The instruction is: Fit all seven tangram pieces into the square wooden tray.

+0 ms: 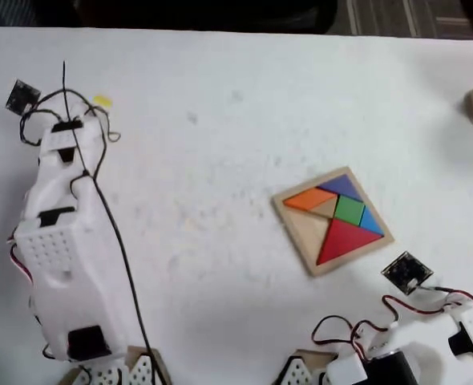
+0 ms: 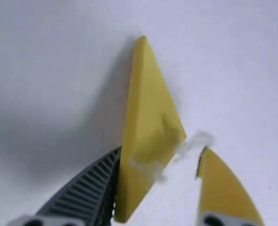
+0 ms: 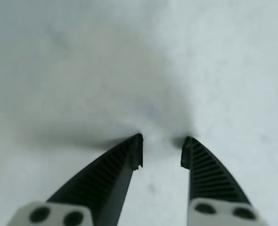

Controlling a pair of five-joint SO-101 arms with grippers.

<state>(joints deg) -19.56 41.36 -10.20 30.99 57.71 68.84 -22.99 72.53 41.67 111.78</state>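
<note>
Yellow wooden triangle piece (image 1: 102, 101) far left on the white table (image 1: 220, 104), just beyond the tip of the white left arm (image 1: 60, 233), well apart from the tray. From the left wrist, up on edge and tilted, one face against the grey ribbed finger (image 2: 87, 193) of the left gripper (image 2: 159, 153), parted from the yellow finger (image 2: 224, 188) by a clear gap: jaws spread, not clenched on the piece. Whitish wisp (image 2: 195, 141) of fluff between piece and yellow finger. Right of the table's middle, square wooden tray (image 1: 307, 231), turned corner-on, flat on the table. Inside it, orange parallelogram (image 1: 309, 199), purple-blue triangle (image 1: 341, 186), small tan triangle (image 1: 326, 208), green square (image 1: 349, 210), blue triangle (image 1: 370, 222) and large red triangle (image 1: 345, 239), all edge to edge; bare wood along the tray's near-left side. At the near right edge, white right arm (image 1: 429, 353) with red and black wires (image 1: 397, 309). Right gripper (image 3: 163, 143) low over bare table, its two dark ribbed fingers (image 3: 106, 179) parted, holding nothing.
</note>
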